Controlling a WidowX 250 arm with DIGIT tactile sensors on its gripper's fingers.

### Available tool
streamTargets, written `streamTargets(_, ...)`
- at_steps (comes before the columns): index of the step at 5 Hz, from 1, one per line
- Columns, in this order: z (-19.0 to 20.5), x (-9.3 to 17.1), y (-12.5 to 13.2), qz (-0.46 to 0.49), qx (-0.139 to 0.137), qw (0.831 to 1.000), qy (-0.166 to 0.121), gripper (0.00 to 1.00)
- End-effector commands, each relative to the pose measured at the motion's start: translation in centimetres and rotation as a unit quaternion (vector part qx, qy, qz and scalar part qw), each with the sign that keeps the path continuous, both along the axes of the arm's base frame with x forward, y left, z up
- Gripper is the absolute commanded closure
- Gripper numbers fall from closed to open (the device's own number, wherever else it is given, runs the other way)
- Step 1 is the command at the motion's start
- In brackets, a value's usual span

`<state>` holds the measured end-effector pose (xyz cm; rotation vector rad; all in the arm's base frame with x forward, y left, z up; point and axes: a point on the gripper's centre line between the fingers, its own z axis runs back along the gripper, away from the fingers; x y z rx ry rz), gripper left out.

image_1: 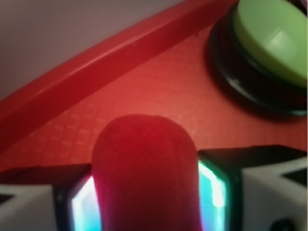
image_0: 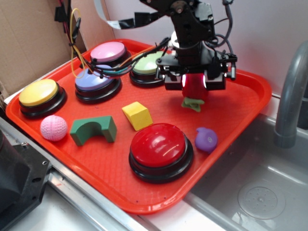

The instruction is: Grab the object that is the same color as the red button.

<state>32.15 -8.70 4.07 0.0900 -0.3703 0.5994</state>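
The fuzzy dark-red toy fruit (image_0: 195, 91) rests on the red tray (image_0: 250, 103), its green leafy bit pointing down. My gripper (image_0: 194, 81) is closing on it, one glowing pad on each side. The wrist view shows that same fruit (image_1: 144, 173) filling the gap between the lit pads (image_1: 214, 190). The red button (image_0: 158, 145), a large glossy dome on a black base, sits on the tray's front part, below and left of the gripper.
On the tray stand a green button (image_0: 147, 65), pink button (image_0: 108, 51), purple button (image_0: 96, 79) and yellow button (image_0: 38, 92). Nearby lie a yellow block (image_0: 137, 115), green arch block (image_0: 93, 130), pink ball (image_0: 53, 127) and purple toy (image_0: 206, 139). A sink (image_0: 260, 187) lies right.
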Motion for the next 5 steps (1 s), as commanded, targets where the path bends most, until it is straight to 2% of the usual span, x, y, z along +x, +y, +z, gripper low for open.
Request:
streamTargets(1,6.9,-0.5,0.2,-0.128,0.0,0.99,0.061,1.0)
streamTargets(2,11.0,-1.7,1.9,-0.165,-0.008,0.983,0.075,1.0)
streamTargets(3,14.6,-4.1,3.9,-0.164,-0.036,0.984,0.058,1.0)
streamTargets(5,18.2,-8.2,8.6,-0.138,-0.059,0.989,0.008,1.0)
